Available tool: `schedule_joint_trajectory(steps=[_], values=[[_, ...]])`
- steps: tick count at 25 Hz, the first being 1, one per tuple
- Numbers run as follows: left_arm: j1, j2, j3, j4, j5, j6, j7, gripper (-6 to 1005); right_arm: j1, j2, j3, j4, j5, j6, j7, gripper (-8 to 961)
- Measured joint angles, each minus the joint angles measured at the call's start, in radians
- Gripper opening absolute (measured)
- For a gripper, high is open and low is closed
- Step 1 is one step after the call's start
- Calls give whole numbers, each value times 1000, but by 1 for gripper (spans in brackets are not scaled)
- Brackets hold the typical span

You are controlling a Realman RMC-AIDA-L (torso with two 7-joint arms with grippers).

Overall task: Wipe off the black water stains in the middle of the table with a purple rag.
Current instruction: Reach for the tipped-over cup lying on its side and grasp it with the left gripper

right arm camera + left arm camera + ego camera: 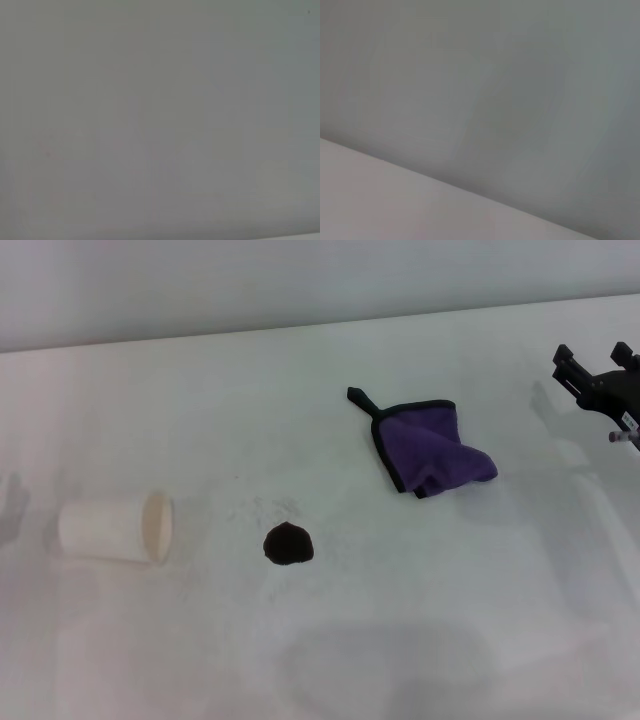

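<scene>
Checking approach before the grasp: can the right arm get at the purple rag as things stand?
Probably yes. The right gripper sits at the table's right edge, and only bare tabletop lies between it and the purple rag.

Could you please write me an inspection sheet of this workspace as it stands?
Surface: white table, one dark blot.
Job's things: black water stains unwiped, mid-table; purple rag crumpled behind it, toward the robot's right, apart.
Clutter: white paper cup on its side, left of the stain, mouth toward it.
Grippers: right end effector at the far right edge, clear of the rag; left not seen.
Cables: nothing seen.
Surroundings: plain grey wall.
</scene>
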Motion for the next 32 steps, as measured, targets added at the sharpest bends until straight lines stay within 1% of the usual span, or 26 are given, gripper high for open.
schedule_joint_trajectory(steps=[8,15,17,18,20,21,24,28,31,32], values=[[-4,-2,5,1,-3,3,1,861,0,0,2,-2,2,1,2,870],[-2,2,4,-1,11,21,-2,861,-2,-2,1,-6,3,0,-2,870],[-3,5,-3,-19,6,104,-7,860,-5,-3,1,-11,4,-1,-2,870],[-3,5,-3,-19,6,104,-7,860,-6,-3,1,-15,4,-1,-1,870],[-8,7,-3,-47,2,194,-26,860,-7,-4,1,-18,4,-1,1,870],[-18,10,-1,-63,3,233,-53,860,-8,-4,1,-21,4,-1,2,870],[-70,28,8,-152,70,291,-240,858,-8,-4,1,-26,2,-1,3,871],[-196,63,9,-384,301,346,-661,857,-3,-5,-4,-27,0,-2,5,871],[-255,81,10,-481,368,412,-796,855,-1,-5,-5,-27,0,-2,6,871],[-278,91,10,-521,387,449,-840,855,-2,-5,-5,-27,0,-2,6,871]])
